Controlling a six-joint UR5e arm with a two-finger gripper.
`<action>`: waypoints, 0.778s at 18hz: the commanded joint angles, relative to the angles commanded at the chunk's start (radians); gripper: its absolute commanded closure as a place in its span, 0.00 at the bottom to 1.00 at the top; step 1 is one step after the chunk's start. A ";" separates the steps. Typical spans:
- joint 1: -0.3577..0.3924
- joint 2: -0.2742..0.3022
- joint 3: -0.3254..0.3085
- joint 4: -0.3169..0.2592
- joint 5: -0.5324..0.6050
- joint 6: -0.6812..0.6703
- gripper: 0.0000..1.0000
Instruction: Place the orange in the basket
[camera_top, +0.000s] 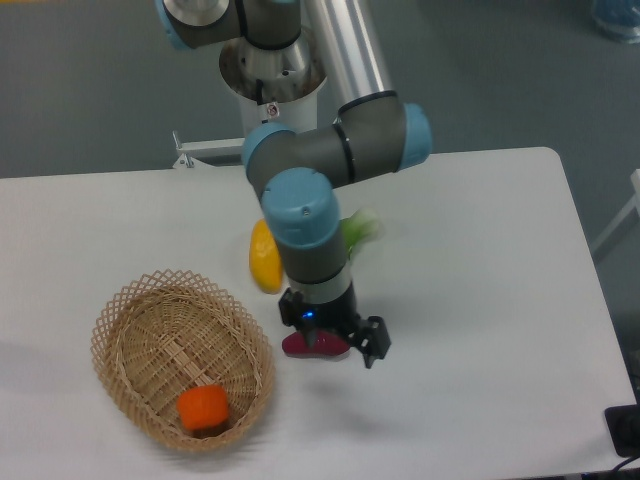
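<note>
The orange (203, 407) sits inside the basket (130, 310), down at the near end, resting on the woven bottom close to the basket's wall. The basket lies on the white table (480, 250), toward the left and front. The robot arm reaches down over the middle of the table, well to the right of the basket. Its gripper (345, 343) hangs right over the purple sweet potato (310, 346) and hides part of it. One dark finger (374, 340) sticks out to the right of the sweet potato. The other finger is hard to see, but the gripper is wide open and is not holding anything. I cannot tell if it touches the sweet potato. A yellow fruit (264, 257) lies on the table behind the basket, just left of the arm. A green leafy vegetable (360, 228) peeks out from behind the arm, and most of it is hidden. The orange is well apart from the gripper.
</note>
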 joint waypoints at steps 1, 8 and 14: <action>0.020 0.002 0.002 -0.002 -0.008 0.028 0.00; 0.045 0.005 -0.005 -0.005 -0.020 0.069 0.00; 0.057 0.008 0.002 -0.031 -0.026 0.144 0.00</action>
